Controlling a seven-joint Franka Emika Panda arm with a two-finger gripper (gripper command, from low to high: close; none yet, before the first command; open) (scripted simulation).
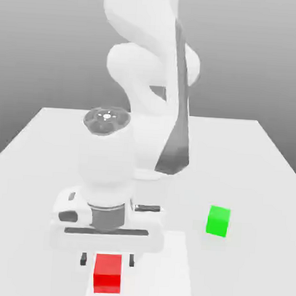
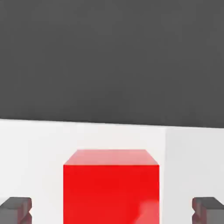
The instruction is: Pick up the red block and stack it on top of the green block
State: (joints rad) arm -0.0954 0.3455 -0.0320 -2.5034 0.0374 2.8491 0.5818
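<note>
The red block (image 1: 107, 274) rests on the white table (image 1: 46, 138) near its front edge. My gripper (image 1: 107, 259) is lowered over it and open, with one dark finger on each side of the cube. In the hand view the red block (image 2: 111, 188) sits centred between the fingertips (image 2: 15, 210), and a clear gap shows on both sides, so nothing is gripped. The green block (image 1: 218, 221) lies on the table toward the exterior view's right, a little farther back than the red one and well apart from it.
The arm's white base and links (image 1: 154, 83) rise behind the hand at the table's middle. The table's front edge runs just past the red block.
</note>
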